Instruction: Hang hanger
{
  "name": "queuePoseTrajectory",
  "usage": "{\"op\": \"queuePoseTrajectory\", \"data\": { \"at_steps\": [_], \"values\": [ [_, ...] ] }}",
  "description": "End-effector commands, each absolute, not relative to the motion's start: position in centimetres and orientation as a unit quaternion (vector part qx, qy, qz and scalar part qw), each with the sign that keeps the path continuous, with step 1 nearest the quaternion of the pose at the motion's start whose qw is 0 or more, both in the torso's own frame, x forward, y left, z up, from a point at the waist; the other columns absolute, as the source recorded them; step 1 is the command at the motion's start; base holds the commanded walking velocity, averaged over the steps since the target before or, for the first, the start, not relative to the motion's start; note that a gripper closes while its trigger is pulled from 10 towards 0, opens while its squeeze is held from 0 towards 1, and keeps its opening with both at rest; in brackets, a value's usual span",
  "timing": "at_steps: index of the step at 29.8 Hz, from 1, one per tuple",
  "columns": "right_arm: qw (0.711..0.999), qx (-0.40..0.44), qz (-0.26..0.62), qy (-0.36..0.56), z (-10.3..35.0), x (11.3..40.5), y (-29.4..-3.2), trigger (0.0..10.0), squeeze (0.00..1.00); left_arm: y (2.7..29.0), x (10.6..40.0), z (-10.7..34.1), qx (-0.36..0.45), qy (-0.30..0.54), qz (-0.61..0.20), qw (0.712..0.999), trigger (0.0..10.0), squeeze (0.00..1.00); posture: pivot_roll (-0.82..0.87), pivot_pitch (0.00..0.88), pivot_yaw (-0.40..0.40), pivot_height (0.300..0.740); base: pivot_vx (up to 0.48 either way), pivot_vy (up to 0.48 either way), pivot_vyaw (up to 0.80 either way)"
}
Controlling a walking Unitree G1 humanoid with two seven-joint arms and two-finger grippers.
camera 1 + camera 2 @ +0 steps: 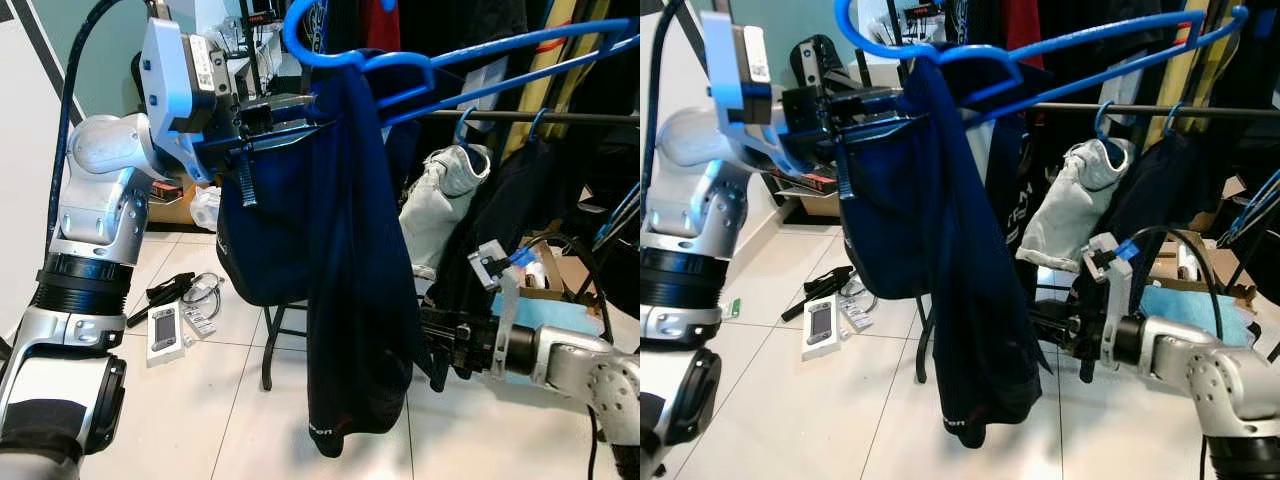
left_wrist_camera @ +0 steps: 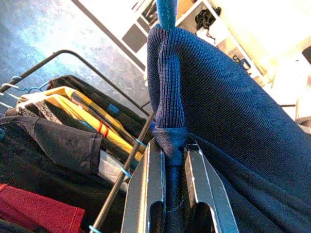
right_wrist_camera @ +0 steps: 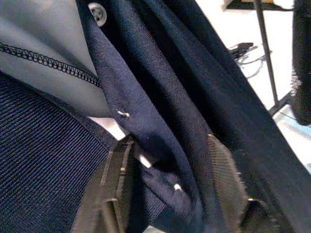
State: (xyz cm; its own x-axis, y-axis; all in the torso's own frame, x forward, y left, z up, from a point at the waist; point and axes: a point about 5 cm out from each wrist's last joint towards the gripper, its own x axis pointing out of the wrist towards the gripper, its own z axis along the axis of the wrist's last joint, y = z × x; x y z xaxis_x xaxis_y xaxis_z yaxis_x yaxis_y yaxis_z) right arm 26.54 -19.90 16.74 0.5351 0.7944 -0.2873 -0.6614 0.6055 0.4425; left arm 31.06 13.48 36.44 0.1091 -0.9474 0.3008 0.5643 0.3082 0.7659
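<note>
A blue plastic hanger (image 1: 470, 75) carries a navy garment (image 1: 350, 280) that hangs down long and folded. My left gripper (image 1: 290, 115) is raised high and shut on the hanger's neck through the navy collar (image 2: 167, 97); the blue hook (image 2: 165, 12) rises just above the fingers (image 2: 150, 184). The hanger's far end reaches over the dark clothes rail (image 1: 560, 117). Lower down, my right gripper (image 1: 435, 355) reaches in from the right to the garment's side. Its fingers (image 3: 119, 165) stand apart with navy fabric (image 3: 160, 121) lying between them.
The rail holds other blue hangers with a white garment (image 1: 440, 205) and dark clothes (image 1: 520, 200). A black stool (image 1: 275, 340) stands under the navy garment. Small devices and cables (image 1: 175, 310) lie on the tiled floor at the left. A box (image 1: 560, 275) sits at the right.
</note>
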Motion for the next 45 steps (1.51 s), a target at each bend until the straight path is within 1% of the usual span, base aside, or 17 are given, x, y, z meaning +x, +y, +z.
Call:
{"op": "queuePoseTrajectory", "data": {
  "at_steps": [1, 6, 10, 15, 17, 18, 19, 20, 23, 27, 34, 37, 39, 40, 42, 44, 45],
  "values": [
    [0.865, 0.139, 0.421, 0.234, 16.9, 26.8, -19.6, 0.0, 0.00, 13.7, 30.4, 37.8, 0.240, -0.427, -0.524, 0.696, 0.0, 0.00, -0.12, 0.000, 0.054, 0.740, 0.000, 0.000, 0.00],
    [0.874, 0.142, 0.403, 0.231, 16.8, 27.3, -19.9, 0.0, 0.00, 13.7, 30.4, 37.8, 0.240, -0.428, -0.522, 0.697, 0.0, 0.00, -0.12, 0.000, 0.053, 0.740, 0.000, 0.000, 0.00],
    [0.891, 0.146, 0.376, 0.207, 17.7, 27.8, -21.2, 0.0, 0.00, 14.4, 31.1, 37.1, 0.260, -0.411, -0.510, 0.710, 0.0, 0.00, -0.13, 0.000, 0.054, 0.740, 0.000, 0.000, 0.00],
    [0.895, 0.147, 0.371, 0.200, 18.1, 28.0, -21.5, 0.0, 0.00, 14.7, 31.4, 36.9, 0.268, -0.403, -0.506, 0.714, 0.0, 0.00, -0.13, 0.000, 0.054, 0.740, 0.000, 0.000, 0.00],
    [0.897, 0.153, 0.369, 0.187, 18.8, 28.0, -22.1, 0.0, 0.00, 15.2, 31.9, 36.1, 0.284, -0.384, -0.500, 0.722, 0.0, 0.00, -0.13, 0.000, 0.056, 0.740, 0.000, 0.000, 0.00],
    [0.899, 0.172, 0.370, 0.159, 20.1, 28.0, -23.0, 0.0, 0.00, 15.8, 32.6, 34.3, 0.301, -0.350, -0.497, 0.735, 0.0, 0.00, -0.12, 0.000, 0.056, 0.740, 0.000, 0.000, 0.00],
    [0.899, 0.172, 0.370, 0.159, 20.1, 28.0, -23.0, 0.0, 0.00, 15.8, 32.6, 34.3, 0.301, -0.350, -0.497, 0.735, 0.0, 0.00, -0.12, 0.000, 0.056, 0.740, 0.000, 0.000, 0.00],
    [0.899, 0.193, 0.371, 0.130, 21.3, 27.9, -23.8, 0.0, 0.00, 16.3, 33.0, 32.8, 0.309, -0.325, -0.498, 0.742, 0.0, 0.00, -0.12, 0.000, 0.056, 0.740, 0.000, 0.000, 0.00],
    [0.899, 0.216, 0.367, 0.102, 22.3, 28.1, -24.5, 0.0, 0.00, 16.4, 33.1, 31.5, 0.316, -0.307, -0.504, 0.743, 0.0, 0.00, -0.13, 0.000, 0.056, 0.740, 0.000, 0.000, 0.00],
    [0.900, 0.245, 0.352, 0.073, 23.1, 28.4, -25.3, 0.0, 0.00, 16.3, 32.8, 30.4, 0.317, -0.298, -0.515, 0.739, 0.0, 0.00, -0.12, 0.000, 0.057, 0.740, 0.000, 0.000, 0.00],
    [0.906, 0.266, 0.322, 0.069, 23.0, 29.0, -26.1, 0.0, 0.00, 16.4, 32.3, 29.9, 0.314, -0.301, -0.525, 0.732, 0.0, 0.00, -0.12, 0.000, 0.055, 0.740, 0.000, 0.000, 0.00],
    [0.907, 0.283, 0.301, 0.076, 22.6, 29.4, -26.3, 0.0, 0.00, 15.9, 31.5, 29.5, 0.310, -0.307, -0.543, 0.718, 0.0, 0.00, -0.11, 0.000, 0.049, 0.740, 0.000, 0.000, 0.00],
    [0.907, 0.283, 0.301, 0.076, 22.6, 29.4, -26.3, 0.0, 0.00, 15.9, 31.5, 29.5, 0.310, -0.307, -0.543, 0.718, 0.0, 0.00, -0.11, 0.000, 0.049, 0.740, 0.000, 0.000, 0.00],
    [0.907, 0.293, 0.290, 0.080, 22.4, 29.7, -26.4, 0.0, 0.00, 15.5, 31.0, 29.3, 0.312, -0.310, -0.553, 0.708, 0.0, 0.00, -0.11, 0.000, 0.046, 0.740, 0.000, 0.000, 0.00],
    [0.908, 0.300, 0.279, 0.085, 22.1, 30.0, -26.5, 0.0, 0.00, 15.3, 30.7, 28.9, 0.317, -0.309, -0.562, 0.698, 0.0, 0.00, -0.11, 0.000, 0.044, 0.740, 0.000, 0.000, 0.00],
    [0.908, 0.300, 0.279, 0.085, 22.1, 30.0, -26.5, 0.0, 0.00, 15.3, 30.7, 28.9, 0.317, -0.309, -0.562, 0.698, 0.0, 0.00, -0.11, 0.000, 0.044, 0.740, 0.000, 0.000, 0.00],
    [0.908, 0.308, 0.270, 0.087, 22.1, 30.2, -26.6, 0.0, 0.00, 15.1, 30.5, 28.5, 0.327, -0.307, -0.568, 0.690, 0.0, 0.00, -0.11, 0.000, 0.043, 0.740, 0.000, 0.000, 0.00]
  ]
}}
